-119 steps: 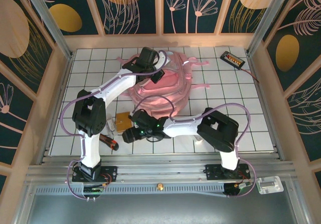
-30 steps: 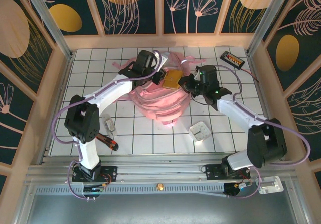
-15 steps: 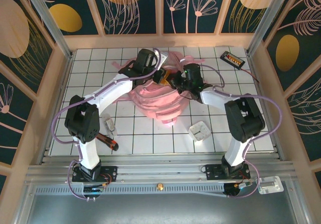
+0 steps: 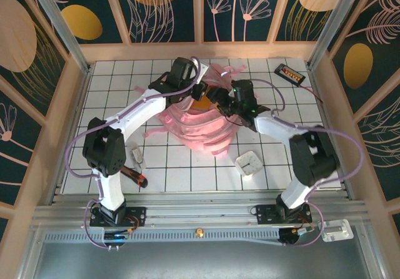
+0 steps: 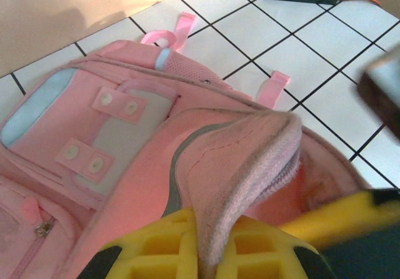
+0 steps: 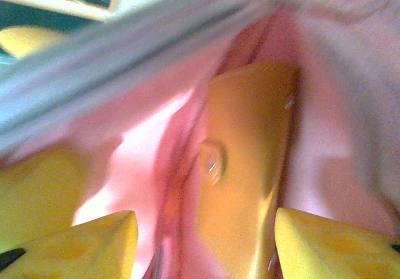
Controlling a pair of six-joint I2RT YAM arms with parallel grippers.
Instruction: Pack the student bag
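The pink student bag [image 4: 201, 127] lies in the middle of the table with its mouth toward the back. My left gripper [image 4: 198, 91] is shut on the bag's padded opening flap [image 5: 250, 160] and holds it up; in the left wrist view the flap runs down between the yellow fingers of that gripper [image 5: 209, 232]. My right gripper [image 4: 217, 97] reaches into the mouth and stands open [image 6: 206, 241]. A flat orange case [image 6: 250, 166] lies inside the pink lining, just past the fingertips [image 6: 337, 244], and shows as an orange patch [image 4: 201, 104] in the top view.
A white square object [image 4: 248, 162] lies on the tiles in front of the bag. A black and orange device [image 4: 290, 73] with a cable sits at the back right. A red and black pen [image 4: 134, 177] and a small clear item [image 4: 136, 156] lie near the left arm.
The right gripper carried the orange case from the table's front up over the bag and into its mouth, and its fingers now stand apart. The left gripper kept hold of the flap; the bag shifted slightly.
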